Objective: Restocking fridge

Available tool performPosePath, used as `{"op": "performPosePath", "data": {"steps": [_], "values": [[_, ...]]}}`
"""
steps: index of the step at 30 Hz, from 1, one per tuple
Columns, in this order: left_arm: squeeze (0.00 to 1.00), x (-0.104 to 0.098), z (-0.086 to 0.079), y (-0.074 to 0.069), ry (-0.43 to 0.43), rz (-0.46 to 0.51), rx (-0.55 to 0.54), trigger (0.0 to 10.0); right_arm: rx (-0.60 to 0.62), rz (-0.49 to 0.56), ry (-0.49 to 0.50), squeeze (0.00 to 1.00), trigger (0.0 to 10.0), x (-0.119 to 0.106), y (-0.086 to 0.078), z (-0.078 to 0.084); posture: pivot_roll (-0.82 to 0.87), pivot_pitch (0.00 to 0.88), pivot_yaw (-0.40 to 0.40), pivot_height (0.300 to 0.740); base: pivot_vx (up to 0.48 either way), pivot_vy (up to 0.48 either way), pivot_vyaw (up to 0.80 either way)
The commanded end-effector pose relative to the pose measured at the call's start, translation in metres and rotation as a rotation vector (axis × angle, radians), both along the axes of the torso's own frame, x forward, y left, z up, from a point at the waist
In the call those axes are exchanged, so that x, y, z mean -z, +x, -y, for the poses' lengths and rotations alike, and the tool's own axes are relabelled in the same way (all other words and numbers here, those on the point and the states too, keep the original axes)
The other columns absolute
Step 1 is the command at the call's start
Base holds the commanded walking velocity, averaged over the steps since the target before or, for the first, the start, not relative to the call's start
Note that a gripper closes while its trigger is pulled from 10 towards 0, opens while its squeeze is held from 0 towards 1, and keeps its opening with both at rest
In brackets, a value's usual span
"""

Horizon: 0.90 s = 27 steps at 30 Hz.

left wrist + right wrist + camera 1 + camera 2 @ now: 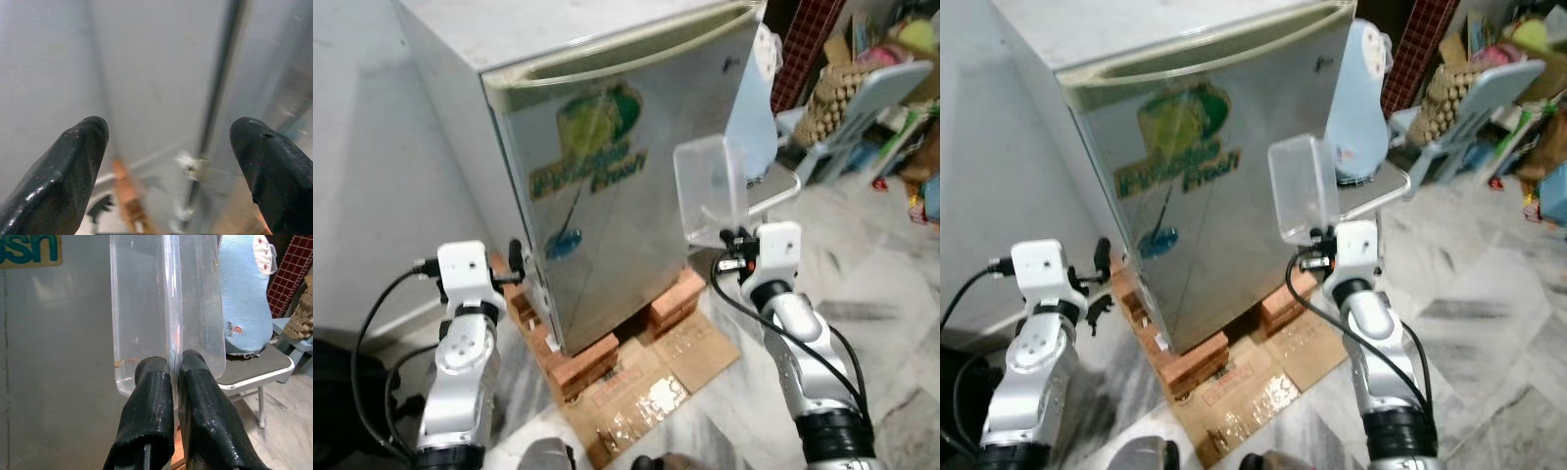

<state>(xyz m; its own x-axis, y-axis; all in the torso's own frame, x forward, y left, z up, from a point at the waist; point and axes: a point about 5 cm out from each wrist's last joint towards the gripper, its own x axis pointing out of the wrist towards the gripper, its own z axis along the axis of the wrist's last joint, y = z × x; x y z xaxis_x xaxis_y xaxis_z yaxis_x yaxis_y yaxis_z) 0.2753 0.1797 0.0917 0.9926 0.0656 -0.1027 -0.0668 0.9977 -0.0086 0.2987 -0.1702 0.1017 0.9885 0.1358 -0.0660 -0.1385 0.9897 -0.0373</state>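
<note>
Jaws of the right gripper (176,364) are pinched tight on the wall of a clear plastic container (710,191), held upright before the shut fridge door (607,206). Left gripper (171,147) jaws gape wide, touching nothing, by the fridge's near left edge. Bare marble floor (862,294) spreads right, toward the far chair (783,186).

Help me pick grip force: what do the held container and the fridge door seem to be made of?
The container in the right gripper looks like thin, clear, glossy plastic: the door shows through it. The fridge door looks like brushed, silvery metal with soft reflections, though it could be a metallic coating.
</note>
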Motion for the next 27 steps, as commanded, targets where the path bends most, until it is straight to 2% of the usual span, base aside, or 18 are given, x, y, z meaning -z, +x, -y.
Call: {"op": "performPosePath", "data": {"steps": [1,7,8,12,15,17,18,20,25,27], "values": [[0.00,0.001,0.007,0.006,-0.012,-0.018,0.074,10.0,0.010,0.003,-0.008,0.00,10.0,-0.001,0.001,0.004,0.02,0.057,-0.065,0.740,0.000,0.000,0.00],[0.00,0.002,-0.002,0.019,-0.001,-0.011,0.082,10.0,0.016,0.005,-0.013,0.00,10.0,-0.002,0.001,0.005,0.01,0.056,-0.068,0.740,0.000,0.000,0.00],[0.00,0.002,-0.004,0.028,-0.006,-0.013,0.092,10.0,0.017,0.003,-0.017,0.00,10.0,-0.002,0.001,0.006,0.01,0.058,-0.072,0.740,0.000,0.000,0.00],[0.00,0.001,-0.006,0.039,0.000,-0.016,0.093,10.0,0.018,0.001,-0.017,0.00,10.0,-0.002,0.000,0.006,0.00,0.059,-0.075,0.740,0.000,0.000,0.00],[0.00,-0.002,-0.007,0.053,0.009,-0.018,0.107,10.0,0.020,0.004,-0.019,0.00,10.0,-0.003,0.000,0.006,-0.01,0.058,-0.077,0.740,0.000,0.000,0.00],[0.00,-0.001,-0.007,0.054,0.008,-0.017,0.110,10.0,0.020,0.004,-0.019,0.00,10.0,-0.003,0.000,0.006,-0.01,0.058,-0.077,0.740,0.000,0.000,0.00],[0.00,-0.002,0.000,0.058,-0.008,-0.017,0.187,10.0,0.026,0.005,-0.024,0.00,10.0,-0.004,-0.001,0.008,-0.01,0.058,-0.077,0.740,0.000,0.000,0.00],[0.00,-0.003,0.007,0.059,-0.011,-0.011,0.258,10.0,0.031,0.007,-0.027,0.00,10.0,-0.004,-0.001,0.010,-0.02,0.057,-0.074,0.740,0.000,0.000,0.00],[0.00,0.005,0.042,0.048,-0.008,-0.028,0.541,10.0,0.063,0.013,-0.035,0.00,10.0,-0.004,-0.002,0.015,-0.02,0.056,-0.072,0.740,0.000,0.000,0.00],[0.00,0.006,0.046,0.046,-0.012,-0.033,0.566,10.0,0.068,0.014,-0.033,0.00,10.0,-0.004,-0.003,0.015,-0.02,0.056,-0.072,0.740,0.000,0.000,0.00]]}}
